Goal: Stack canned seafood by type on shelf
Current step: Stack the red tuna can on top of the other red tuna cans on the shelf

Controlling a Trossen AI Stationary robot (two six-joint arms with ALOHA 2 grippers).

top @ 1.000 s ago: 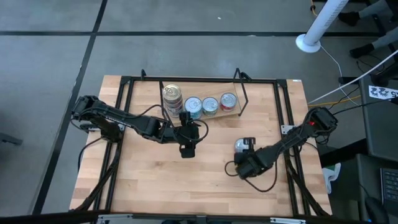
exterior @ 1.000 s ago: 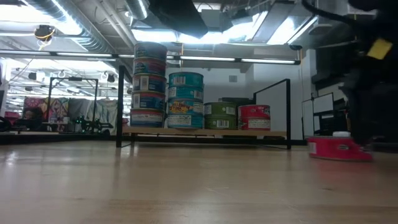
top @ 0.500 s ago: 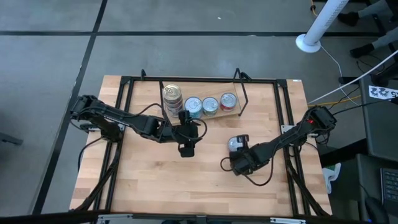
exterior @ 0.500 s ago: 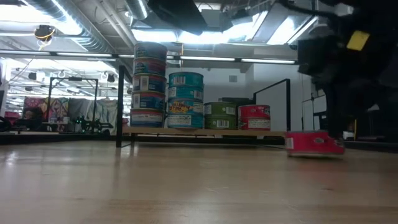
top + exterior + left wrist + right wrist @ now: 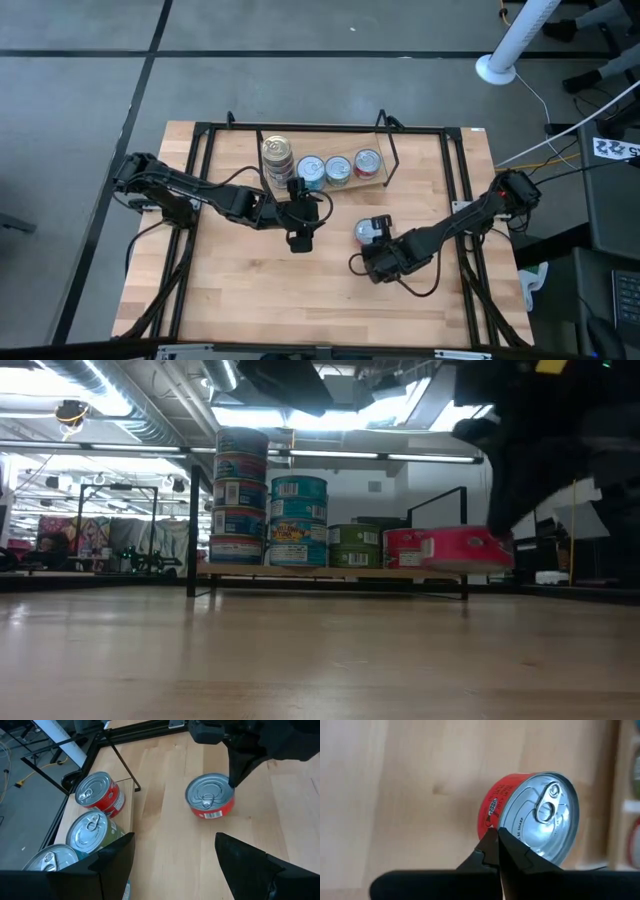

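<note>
A red tin with a silver pull-tab lid (image 5: 372, 230) (image 5: 460, 550) (image 5: 210, 795) (image 5: 535, 817) hangs in my right gripper (image 5: 498, 840) (image 5: 376, 243), in front of the shelf's right end. The shelf (image 5: 384, 182) (image 5: 330, 573) is a light-wood board on a black wire frame at the table's far side. It carries a tall stack of tins (image 5: 240, 495), a shorter blue stack (image 5: 298, 520), a stack of two green tins (image 5: 354, 547) and a stack of two red tins (image 5: 405, 547). My left gripper (image 5: 300, 238) (image 5: 175, 865) is open, just in front of the shelf, touching nothing. My right gripper pinches the red tin at its rim (image 5: 495, 827), on the side away from the shelf, between the two fingertips (image 5: 506, 851). The fingers come slanting down from the table's near right. The tin is lifted clear of the table and tilted.
Black rails (image 5: 200, 150) frame the wooden tabletop (image 5: 250, 300). The shelf's wire ends (image 5: 392, 150) rise beside the tins. Bare wood lies on the near half of the table. A white post base (image 5: 496, 68) stands on the floor beyond the table.
My right gripper has moved toward the table's left and the shelf, and upward. The red tin, which stood on the table near the right side, has been lifted clear, carried leftward and tipped.
</note>
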